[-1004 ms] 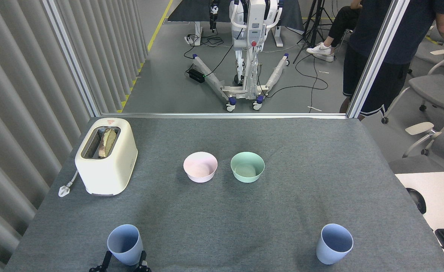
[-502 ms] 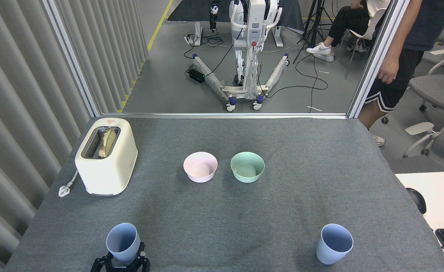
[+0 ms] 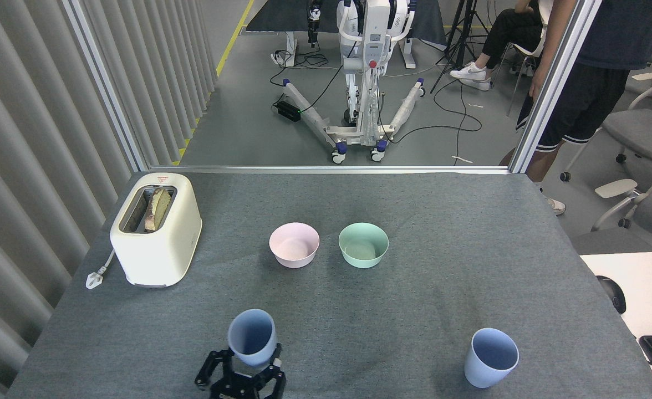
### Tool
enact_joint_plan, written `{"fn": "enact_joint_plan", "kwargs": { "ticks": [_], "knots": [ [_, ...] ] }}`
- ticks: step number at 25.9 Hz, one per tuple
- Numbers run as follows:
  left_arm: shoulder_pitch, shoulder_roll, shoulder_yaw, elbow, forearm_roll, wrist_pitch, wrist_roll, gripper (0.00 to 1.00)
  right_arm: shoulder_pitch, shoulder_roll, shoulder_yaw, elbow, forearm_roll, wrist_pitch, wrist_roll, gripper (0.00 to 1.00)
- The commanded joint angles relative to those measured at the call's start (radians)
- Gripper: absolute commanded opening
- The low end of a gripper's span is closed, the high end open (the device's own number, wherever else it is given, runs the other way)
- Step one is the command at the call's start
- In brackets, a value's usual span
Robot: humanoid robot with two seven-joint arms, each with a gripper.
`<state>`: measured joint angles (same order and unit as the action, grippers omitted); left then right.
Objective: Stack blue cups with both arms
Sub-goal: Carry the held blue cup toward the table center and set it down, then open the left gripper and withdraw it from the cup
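Note:
One pale blue cup (image 3: 252,336) is held upright near the table's front edge, left of centre, with my left gripper (image 3: 243,368) shut on its lower part; black jointed fingers show on both sides of its base. A second blue cup (image 3: 490,357) stands upright by itself at the front right of the grey table (image 3: 442,233). My right gripper is out of view.
A pink bowl (image 3: 294,244) and a mint-green bowl (image 3: 363,244) sit side by side mid-table. A cream toaster (image 3: 156,228) with toast stands at the left, its plug on the cloth. A person (image 3: 592,83) stands beyond the far right corner.
My left gripper has carried its blue cup to the right, from the front left toward the centre, and a little higher. The person at the back right shifted position.

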<state>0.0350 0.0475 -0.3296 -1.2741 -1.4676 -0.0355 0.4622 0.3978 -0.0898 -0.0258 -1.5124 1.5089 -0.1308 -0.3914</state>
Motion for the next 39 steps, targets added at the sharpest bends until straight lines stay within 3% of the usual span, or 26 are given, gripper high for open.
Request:
{"fn": "enact_joint_plan", "kwargs": {
  "ticks": [1,5,15,20,22,27,39],
  "knots": [
    [-0.029,-0.075,-0.118,0.053,-0.143,0.019,0.0,0.61,0.0,0.001,0.0,0.0,0.001,0.0,0.0,1.0],
    [-0.03,-0.136,-0.186,0.108,-0.224,0.026,0.001,0.61,0.0,0.002,0.0,0.0,0.001,0.002,0.0,1.0],
    [-0.055,-0.141,-0.183,0.17,-0.22,0.028,0.001,0.62,0.0,-0.002,0.001,0.0,0.001,0.0,0.0,1.0],
    [-0.07,-0.139,-0.174,0.196,-0.208,0.028,0.003,0.67,0.0,-0.004,0.0,0.001,0.001,0.0,0.0,1.0],
    [-0.07,-0.139,-0.175,0.196,-0.195,0.029,0.001,0.72,0.0,-0.004,0.0,0.001,0.001,0.0,0.0,1.0],
    [-0.064,-0.135,-0.174,0.196,-0.172,0.029,0.001,0.99,-0.002,-0.005,0.0,0.003,0.001,0.0,0.0,1.0],
    [-0.027,-0.133,-0.178,0.177,-0.146,0.026,0.004,1.0,-0.002,-0.002,-0.002,0.001,0.001,0.0,-0.001,1.0]
  ]
}}
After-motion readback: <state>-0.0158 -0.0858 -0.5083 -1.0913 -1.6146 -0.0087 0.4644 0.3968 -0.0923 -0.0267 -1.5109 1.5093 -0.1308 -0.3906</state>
